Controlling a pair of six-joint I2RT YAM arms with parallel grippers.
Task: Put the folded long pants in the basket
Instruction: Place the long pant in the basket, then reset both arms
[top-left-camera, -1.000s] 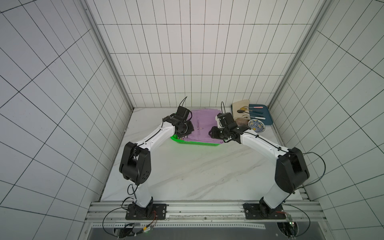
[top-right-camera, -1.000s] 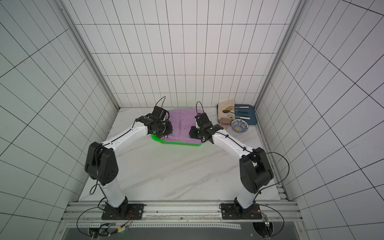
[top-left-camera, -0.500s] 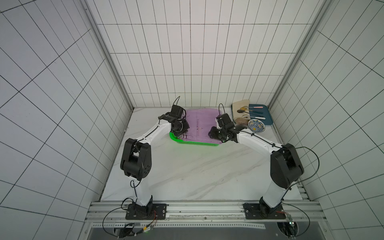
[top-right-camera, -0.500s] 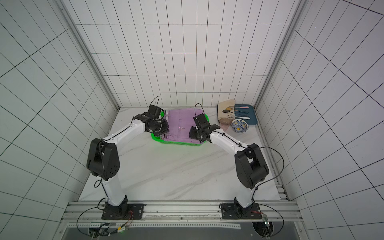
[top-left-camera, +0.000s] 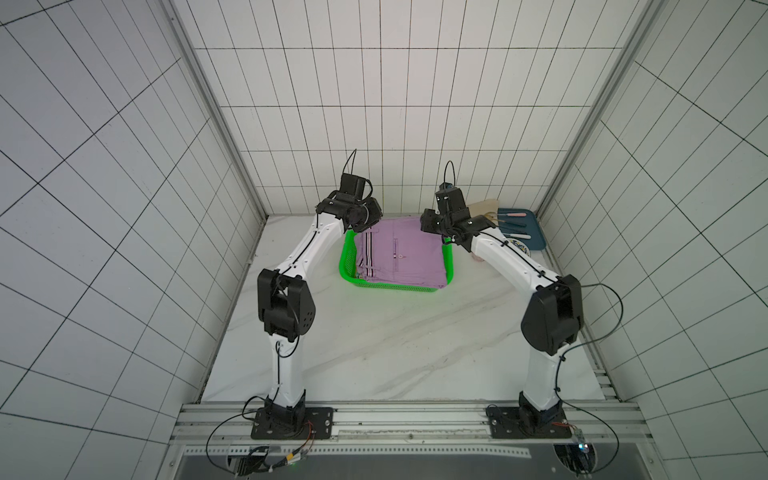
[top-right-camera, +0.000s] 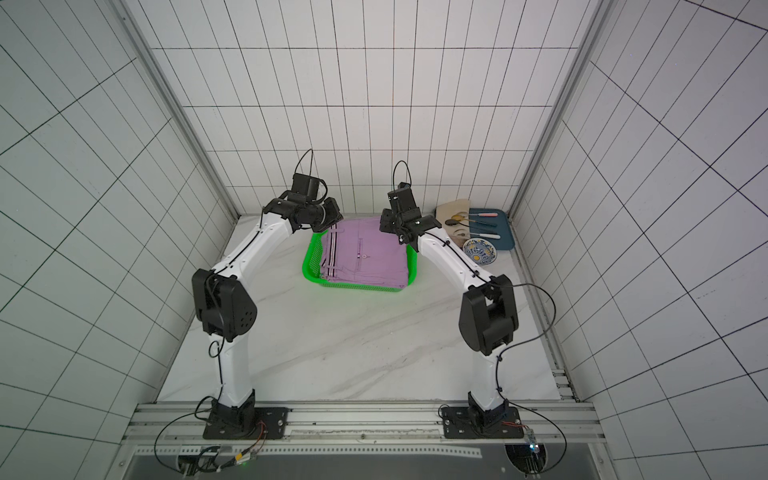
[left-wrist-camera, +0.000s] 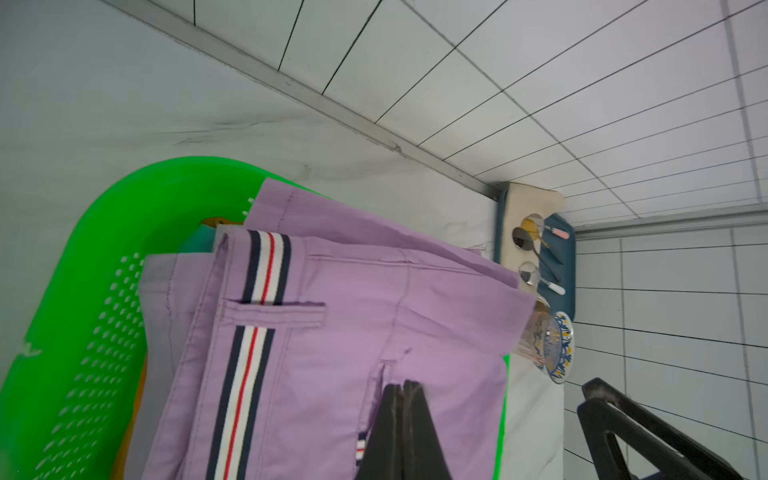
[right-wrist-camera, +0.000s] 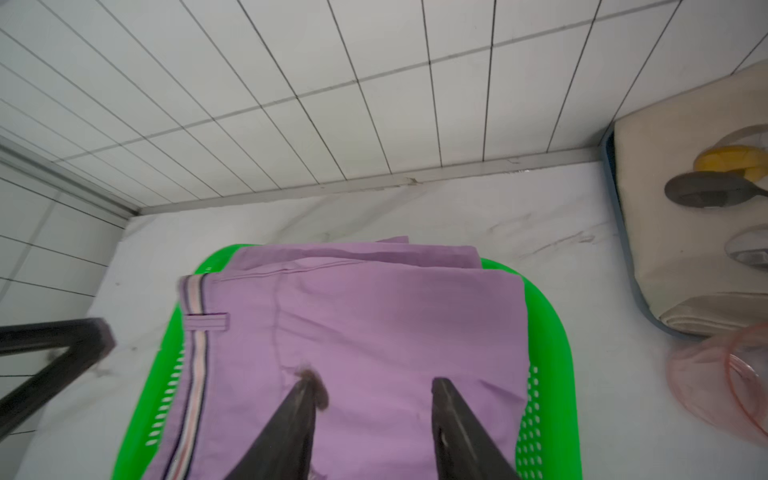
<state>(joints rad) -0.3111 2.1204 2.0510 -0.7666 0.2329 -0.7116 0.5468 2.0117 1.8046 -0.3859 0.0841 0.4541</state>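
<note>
You see the lilac pants (top-left-camera: 395, 257) lying flat on top of the pile in the green basket (top-left-camera: 347, 266), at the back of the table between the two arms. Both top views show this. The striped waistband is on the left arm's side, and its stripes run from the front of the table toward the back wall. So the waist end points to your left arm and the folded leg end points to your right arm. From above the bundle looks close to square, so you cannot tell which side is longer. Its back edge lies over the basket's back rim.

In the left wrist view, a bit of teal pants (left-wrist-camera: 199, 243) and orange pants (left-wrist-camera: 129, 424) peeks out from under the lilac ones.

Your left gripper (left-wrist-camera: 403, 386) has its fingers pressed together with nothing in them, just over the lilac cloth. Your right gripper (right-wrist-camera: 374, 384) has its fingers spread apart over the same cloth, with nothing between them.

The blue tray (top-right-camera: 505, 232) and a patterned dish (top-right-camera: 480, 251) sit beside the basket, on the right arm's side.
</note>
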